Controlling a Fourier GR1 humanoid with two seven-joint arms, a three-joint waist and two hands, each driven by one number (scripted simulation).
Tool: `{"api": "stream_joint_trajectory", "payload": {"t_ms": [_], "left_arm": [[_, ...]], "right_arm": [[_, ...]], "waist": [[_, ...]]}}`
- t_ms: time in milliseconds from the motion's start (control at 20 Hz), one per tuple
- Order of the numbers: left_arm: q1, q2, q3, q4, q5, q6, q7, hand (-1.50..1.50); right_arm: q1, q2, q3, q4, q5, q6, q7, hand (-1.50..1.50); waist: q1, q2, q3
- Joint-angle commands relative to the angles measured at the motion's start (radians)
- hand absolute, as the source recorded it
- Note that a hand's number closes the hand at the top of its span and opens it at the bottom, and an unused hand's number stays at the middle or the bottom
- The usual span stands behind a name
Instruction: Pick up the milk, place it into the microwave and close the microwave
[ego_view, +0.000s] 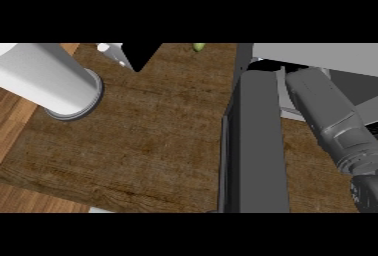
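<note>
Currently: milk not in view; can't tell if it's inside the microwave (317, 55) | door (255, 145) looks open, so closing remains | right forearm (325, 115) beside door; left forearm (52, 75) not in view | robot hands unseen; grip can't tell

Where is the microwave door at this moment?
In the head view, the microwave door runs top to bottom right of centre, with the wooden counter on its left and a grey arm on its right.
</note>
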Motion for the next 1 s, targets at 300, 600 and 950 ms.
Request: {"api": "stream_joint_trajectory", "payload": {"t_ms": [300,600,950], "left_arm": [[0.008,-0.025,-0.044,0.033,-0.029,-0.033,-0.004,-1.5],[0.05,-0.076,-0.076,0.027,-0.084,-0.041,-0.014,-1.5],[0.062,-0.133,-0.145,0.067,-0.162,-0.126,-0.08,-1.5]], "right_arm": [[-0.05,0.023,-0.071,-0.044,-0.057,-0.065,0.01,-1.5],[0.024,0.007,-0.069,-0.041,-0.05,-0.014,-0.064,-1.5],[0.081,-0.014,-0.093,-0.037,-0.074,0.095,-0.108,-1.5]], "waist": [[-0.023,-0.017,-0.001],[-0.07,-0.04,-0.001],[-0.097,-0.047,-0.002]]}}
